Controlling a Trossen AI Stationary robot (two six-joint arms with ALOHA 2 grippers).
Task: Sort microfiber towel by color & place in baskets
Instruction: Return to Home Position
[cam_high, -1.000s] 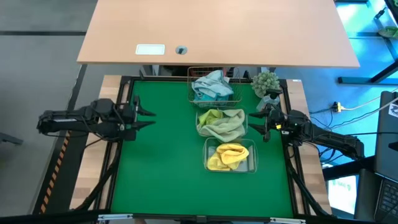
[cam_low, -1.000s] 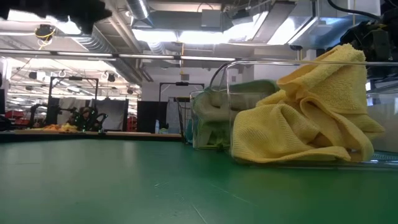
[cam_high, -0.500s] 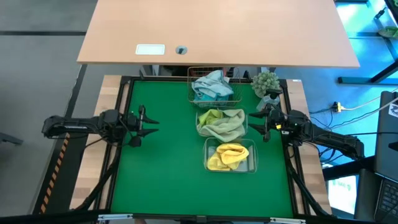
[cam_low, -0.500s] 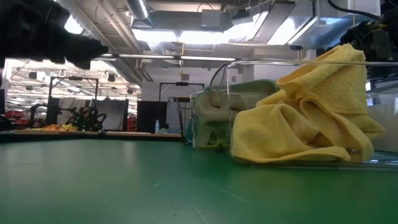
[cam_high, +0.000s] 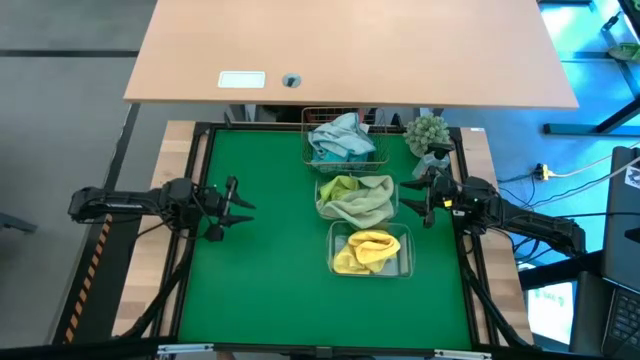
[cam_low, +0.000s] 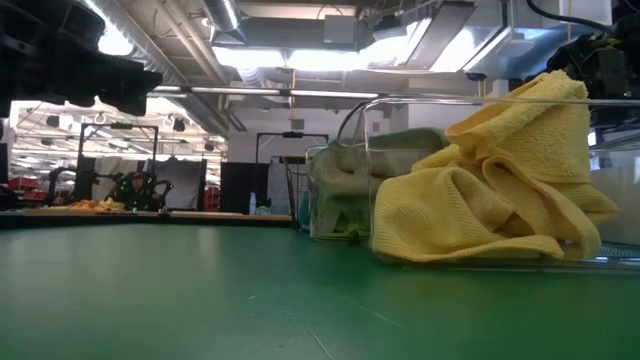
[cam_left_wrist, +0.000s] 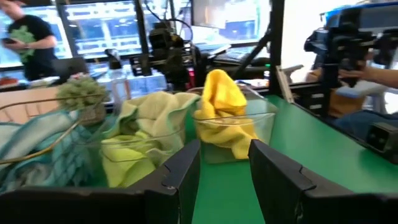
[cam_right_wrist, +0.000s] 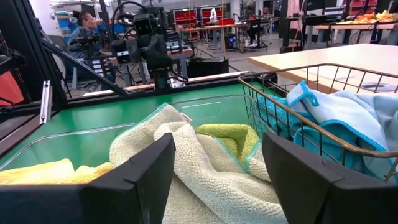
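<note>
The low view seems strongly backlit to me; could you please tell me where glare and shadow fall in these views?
Low view: ceiling lights glare along the top, leaving the left arm a dark silhouette, while the yellow towel is evenly lit. High view: even light on the green mat, only faint shadows. Left wrist view: bright panels glare in the background.

Left of a row of containers, the table (cam_high: 260, 290) is bare from far edge to near edge. The row runs right of centre: a wire basket (cam_high: 320, 112) at the far edge, then a tub (cam_right_wrist: 205, 109), then a second tub (cam_high: 406, 260). Towels (cam_high: 352, 200) heap above their rims. The right gripper (cam_high: 418, 200), fingers apart, fills the narrow strip by the right edge. A plant (cam_high: 428, 132) blocks that strip's far corner. The left gripper (cam_high: 240, 205), fingers apart, hangs at the left edge.
</note>
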